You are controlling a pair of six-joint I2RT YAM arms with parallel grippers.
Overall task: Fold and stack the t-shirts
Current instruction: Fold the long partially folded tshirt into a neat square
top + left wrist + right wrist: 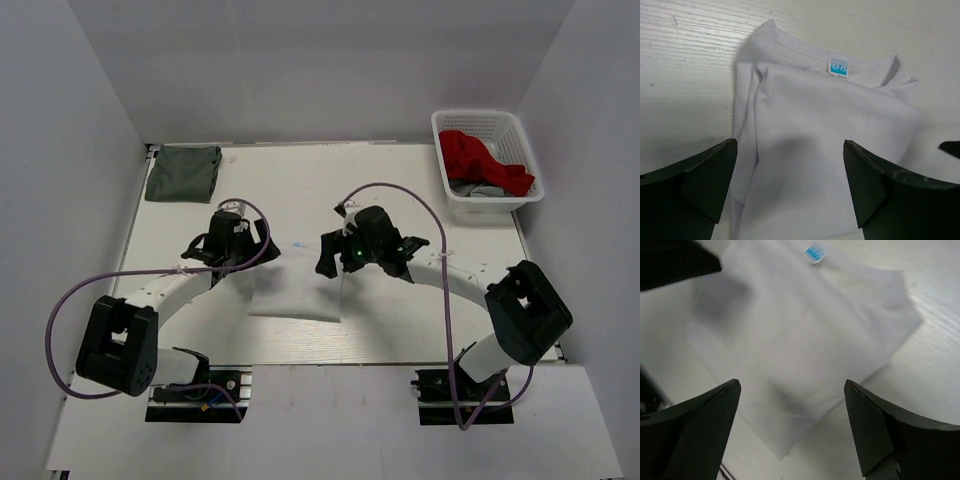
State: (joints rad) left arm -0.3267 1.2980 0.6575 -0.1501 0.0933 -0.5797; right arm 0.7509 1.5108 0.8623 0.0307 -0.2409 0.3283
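1. Green shirt [183, 172]: folded, flat on the desk [400, 320] at the far left corner, well apart from both arms.
2. Left pincer [790, 145]: jaws wide apart, nothing between them. Poised over the left part of the white shirt; cannot tell whether the fingers [715, 170] touch the cloth.
3. White shirt [835, 130]: folded into a rough rectangle, lying near the desk's middle, toward the near edge, between the two pincers. Collar points to the far side, with a blue tag [838, 68] showing inside it. A sleeve fold runs down the left side. Some soft creases on top.
4. Right pincer [792, 385]: jaws likewise spread, gripping nothing. It hangs over the shirt's right part. Contact cannot be judged.
5. Basket [488, 207]: white, slotted walls, at the far right corner. A red shirt [475, 155] is heaped in it, crumpled, with a grey cloth [478, 189] under its near edge.
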